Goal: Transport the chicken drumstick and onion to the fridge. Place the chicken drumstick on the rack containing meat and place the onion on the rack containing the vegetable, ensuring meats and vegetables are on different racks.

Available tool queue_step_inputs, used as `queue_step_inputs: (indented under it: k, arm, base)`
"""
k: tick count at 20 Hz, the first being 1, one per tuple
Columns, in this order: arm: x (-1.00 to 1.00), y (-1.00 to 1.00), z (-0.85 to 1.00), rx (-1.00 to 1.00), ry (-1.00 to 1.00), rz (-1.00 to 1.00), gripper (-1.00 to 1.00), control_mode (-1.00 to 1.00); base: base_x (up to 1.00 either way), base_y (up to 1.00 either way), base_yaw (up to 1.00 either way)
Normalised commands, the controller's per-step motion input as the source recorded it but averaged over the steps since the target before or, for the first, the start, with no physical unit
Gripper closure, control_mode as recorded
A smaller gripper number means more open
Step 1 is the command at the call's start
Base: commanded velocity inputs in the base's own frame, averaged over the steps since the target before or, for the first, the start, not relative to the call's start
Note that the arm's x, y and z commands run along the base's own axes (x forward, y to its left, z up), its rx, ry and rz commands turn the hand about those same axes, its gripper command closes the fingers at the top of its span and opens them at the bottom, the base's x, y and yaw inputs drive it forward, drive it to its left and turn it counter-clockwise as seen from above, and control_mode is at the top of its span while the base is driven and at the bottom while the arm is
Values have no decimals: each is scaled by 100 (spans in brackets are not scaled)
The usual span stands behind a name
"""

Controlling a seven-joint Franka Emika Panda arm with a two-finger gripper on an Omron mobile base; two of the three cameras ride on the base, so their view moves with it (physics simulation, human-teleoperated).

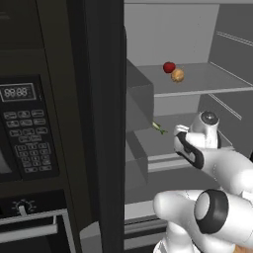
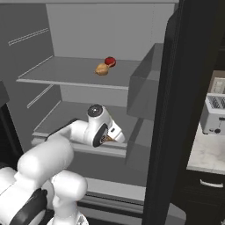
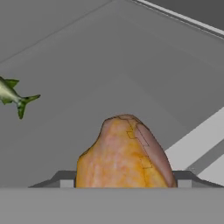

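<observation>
You have the arm reaching into the open fridge [image 1: 217, 29], with the hand low over the middle shelf [image 2: 57, 116]. The chicken drumstick [image 3: 124, 153] sits between the fingers of the gripper [image 3: 124, 181], its thick end pointing out over the shelf; in the right base view a sliver of it [image 2: 108, 139] shows at the hand. The fingers look closed on it from both sides, though their tips are mostly hidden behind the meat, so judge the grip as held rather than loose.

On the same shelf, off to one side and well apart from the drumstick, lies a small fish [image 3: 13, 98], which also shows as a green sliver [image 1: 159, 128] near the shelf's edge in the left base view. That marks this as the meat rack.

On the upper shelf [image 1: 207, 86] the onion [image 1: 177, 75] already rests just beside a round red fruit [image 1: 169, 67], touching or nearly so. So the onion half looks done.

What is left for you: lower the drumstick onto the middle shelf, release it, and draw the arm back out.
</observation>
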Motion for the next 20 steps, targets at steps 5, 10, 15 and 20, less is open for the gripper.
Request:
queue_step_inputs:
  k: [5, 10, 15, 20]
  arm:
    - [31, -13, -18, 1, 0, 1, 100, -100]
    - [42, -14, -26, 1, -3, 5, 100, -100]
    - [54, -18, -7, 0, -1, 3, 100, -100]
    - [41, -8, -10, 0, 0, 0, 100, -100]
  base:
    - [0, 0, 0]
    - [0, 0, 0]
    - [0, 0, 0]
    - [0, 0, 0]
